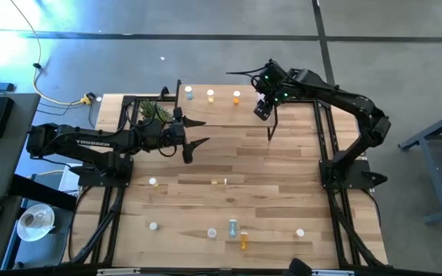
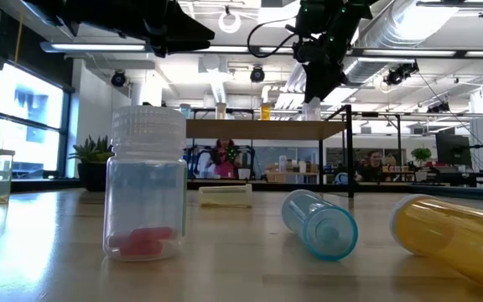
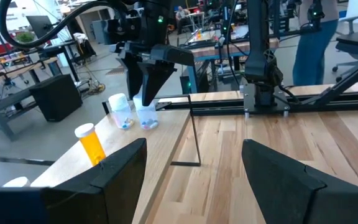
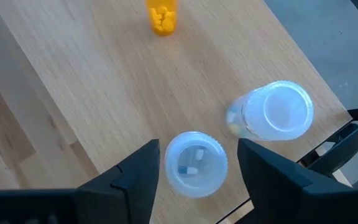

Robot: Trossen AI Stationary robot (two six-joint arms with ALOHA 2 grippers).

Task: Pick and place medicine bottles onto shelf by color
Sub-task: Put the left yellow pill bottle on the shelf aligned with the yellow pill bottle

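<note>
The shelf (image 1: 221,115) stands at the table's far edge. A pale blue bottle (image 1: 189,93), a pale yellow bottle (image 1: 210,95) and an orange bottle (image 1: 236,96) stand on it. My right gripper (image 1: 263,107) hovers over the shelf's right end, open and pointing down. Its fingers stand on either side of a clear bottle (image 4: 194,163) without touching it. A second clear bottle (image 4: 278,115) stands beside it, and the orange bottle (image 4: 162,15) stands farther along. My left gripper (image 1: 194,134) is open and empty, level, in front of the shelf's left part.
Several bottles stand or lie on the table's near half, among them a blue one (image 1: 233,228), an orange one (image 1: 244,241) and a clear one with red pills (image 2: 145,189). A green plant (image 1: 153,112) sits at the far left. People show in the room beyond.
</note>
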